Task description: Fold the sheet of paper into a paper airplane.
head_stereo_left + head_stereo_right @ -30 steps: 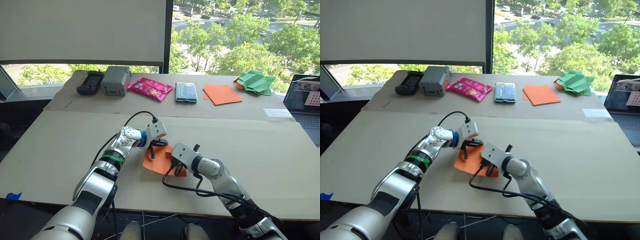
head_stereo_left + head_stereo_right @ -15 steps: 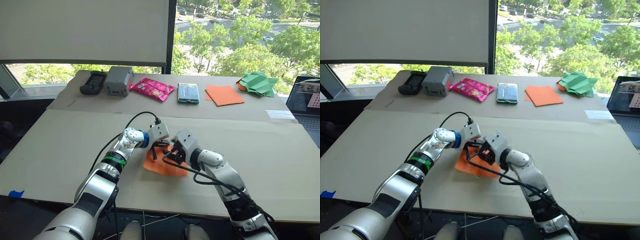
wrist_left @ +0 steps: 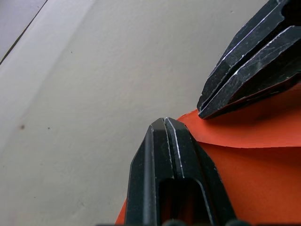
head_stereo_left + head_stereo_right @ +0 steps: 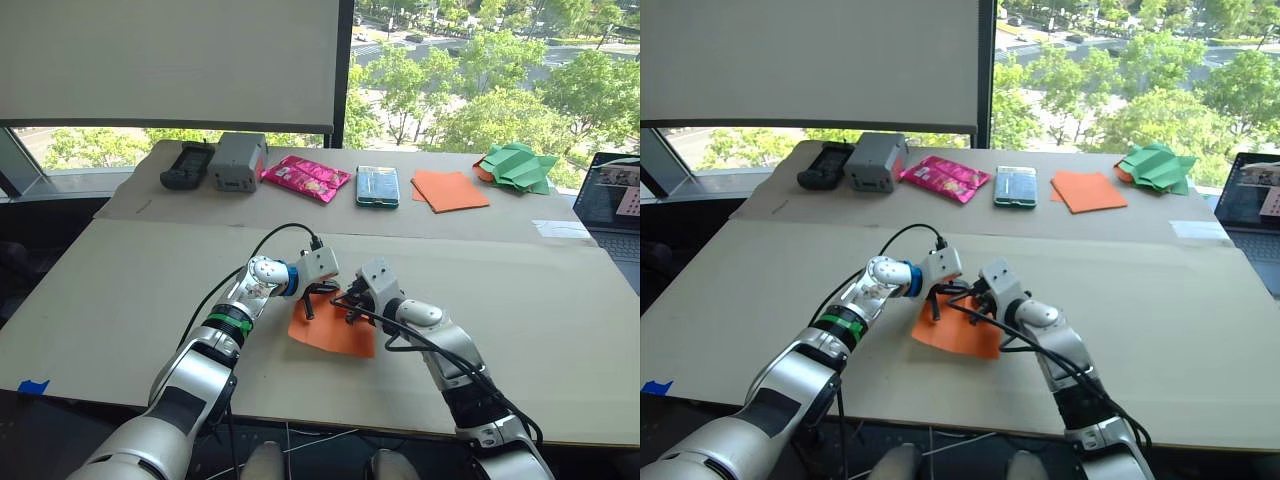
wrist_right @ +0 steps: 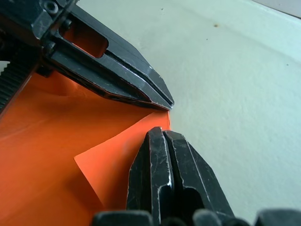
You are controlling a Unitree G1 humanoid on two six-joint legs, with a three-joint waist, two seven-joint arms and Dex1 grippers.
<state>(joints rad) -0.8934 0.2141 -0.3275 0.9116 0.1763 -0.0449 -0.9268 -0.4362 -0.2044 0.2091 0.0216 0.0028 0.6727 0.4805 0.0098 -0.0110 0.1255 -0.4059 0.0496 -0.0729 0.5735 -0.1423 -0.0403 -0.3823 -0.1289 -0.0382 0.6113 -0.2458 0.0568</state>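
On the near half of the pale cardboard-covered worktop (image 4: 120,300), the thin bright-orange sheet of paper (image 4: 335,332) lies mostly flat, one far corner turned up as a small folded flap. Both grippers meet at that far edge. The left gripper (image 4: 322,293), with its two black fingers pressed together so no gap shows between them, has its tips down on the paper's far corner; in the left wrist view its joined fingers (image 3: 171,155) sit over the orange edge where it meets bare worktop. The right gripper (image 4: 348,300) comes in from the other side, its jaws likewise closed tight, tips just beside the left gripper's and resting on the folded flap (image 5: 117,160). Whether either pair actually pinches paper between the fingers cannot be told.

Along the far strip of the worktop, well apart from the work, stand a black flat device (image 4: 186,165), a grey box (image 4: 238,161), a pink snack packet (image 4: 305,177), a blue-green rectangular pack (image 4: 377,185), a flat stack of orange sheets (image 4: 450,190) and a heap of green folded paper shapes (image 4: 517,165). An open laptop (image 4: 612,200) sits at the right edge.
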